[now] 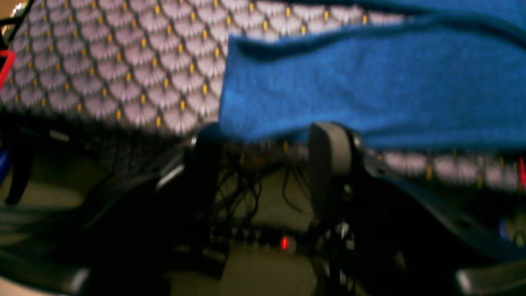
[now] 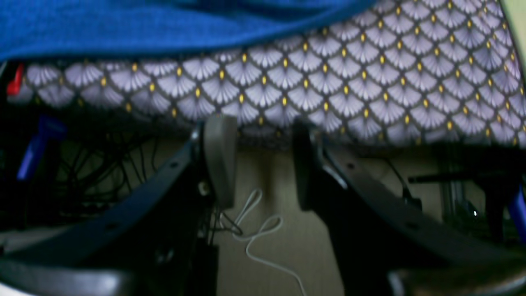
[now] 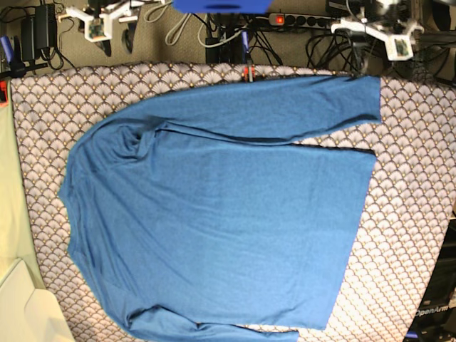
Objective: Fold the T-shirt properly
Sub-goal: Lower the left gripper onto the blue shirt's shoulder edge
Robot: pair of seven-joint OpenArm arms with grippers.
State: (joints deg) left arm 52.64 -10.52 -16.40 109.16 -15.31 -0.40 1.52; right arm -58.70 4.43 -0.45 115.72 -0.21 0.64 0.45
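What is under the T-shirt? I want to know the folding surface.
The T-shirt lies flat on a fan-patterned tablecloth, visible around its edges. Whatever sits beneath the shirt's middle is covered and cannot be seen.

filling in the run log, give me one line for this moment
T-shirt: flat on patterned cloth, unfolded | left tool: open at sleeve cuff edge, no grip | right tool: open, off table edge, empty

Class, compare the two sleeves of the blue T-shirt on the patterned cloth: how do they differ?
The upper sleeve lies full length along the T-shirt body, cuff in view; the lower sleeve is mostly cut off by the picture's bottom edge. The upper sleeve bunches at the shoulder; the lower shows a small fold. Both are plain blue and rest on the tablecloth.
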